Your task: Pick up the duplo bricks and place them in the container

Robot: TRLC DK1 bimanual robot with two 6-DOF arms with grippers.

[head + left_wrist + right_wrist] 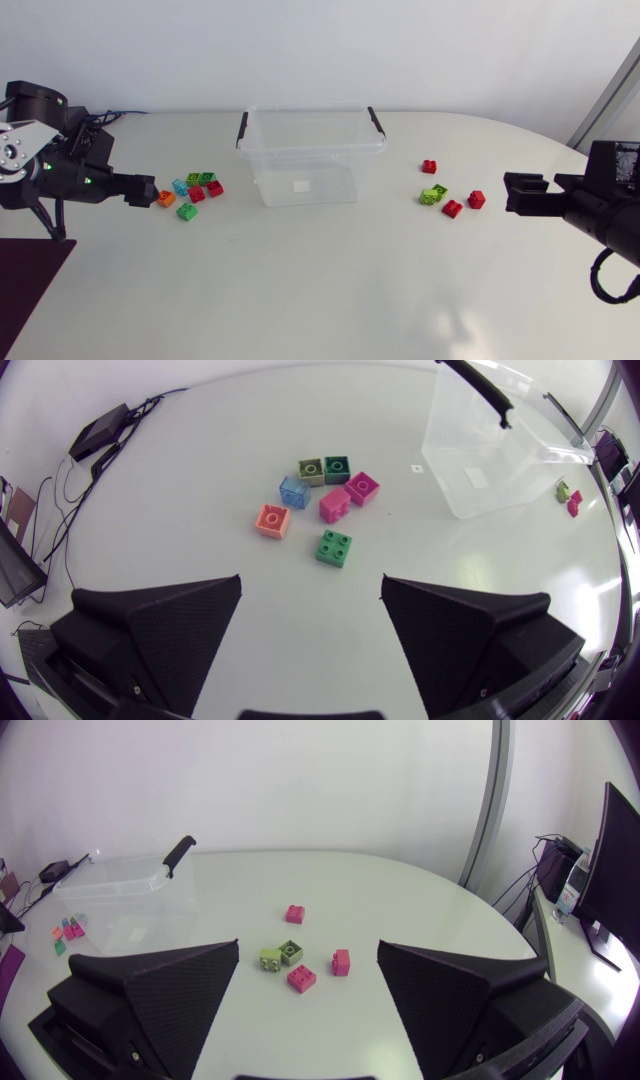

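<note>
First grasp not started; the container point(300, 152) at 12 o'clock on the counter point(320, 290) looks empty. Both tools are spread, pinching nothing. My left tool point(310, 590) faces the left bricks point(196, 193) at the container's 8 o'clock. My right tool point(308, 950) faces the right bricks point(452, 208) at its 4 o'clock. Likely next: lower the left tool to straddle the orange brick point(166, 198), nearest its tips, then close.

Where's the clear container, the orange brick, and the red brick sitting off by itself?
clear container point(310, 151), head view, front rim.
orange brick point(166, 198), head view, top face.
lone red brick point(429, 166), head view, its middle.
</note>
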